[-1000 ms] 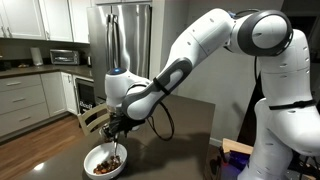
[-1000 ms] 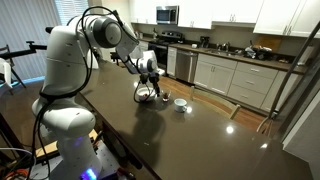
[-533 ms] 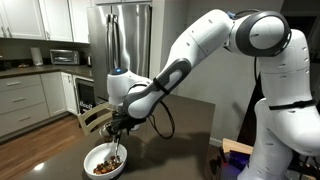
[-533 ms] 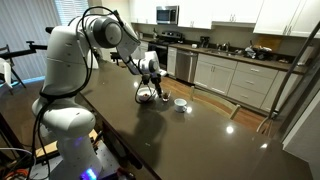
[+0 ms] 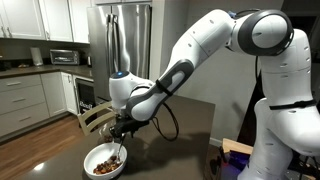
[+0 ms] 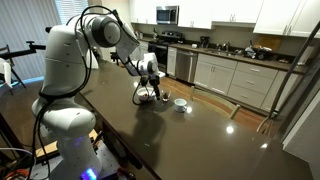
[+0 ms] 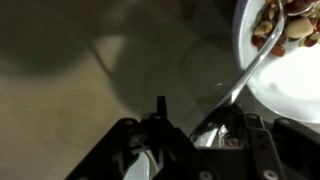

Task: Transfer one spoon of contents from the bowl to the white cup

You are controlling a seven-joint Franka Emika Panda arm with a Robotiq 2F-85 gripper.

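1. At the far left of an exterior view, a small silver toaster oven [image 5: 63,57] is sitting on a kitchen counter among white cabinets. A tall stainless-steel refrigerator [image 5: 125,40] is standing to its right.
2. Below the refrigerator, a wide, shallow, round white bowl [image 5: 100,170] is resting near the edge of a dark brown table [image 5: 190,150]. It is carrying a loose heap of brown and reddish chunky contents [image 5: 112,160].
3. Just above the bowl, the black fingers [image 5: 119,131] are hanging, pointing down at the heap.
4. From there, a white jointed robot arm [image 5: 200,45] is arching up and away to the right.
5. In an exterior view from the opposite side, the arm is reaching from the left over the table [image 6: 150,140] to the bowl [image 6: 146,101]. A small, plain, round white cup [image 6: 180,104] is standing upright near the bowl's right side, apart from it.
6. In the wrist view, the fingers [image 7: 245,135] are filling the bottom edge and standing part open near the handle end of a slim, pale, long-handled spoon [image 7: 250,70].
7. The spoon is slanting up to the right, and its scoop end is lying among the contents [image 7: 270,25].
8. The bowl [image 7: 285,85] is occupying the upper right corner, with part of its white inside showing bare.
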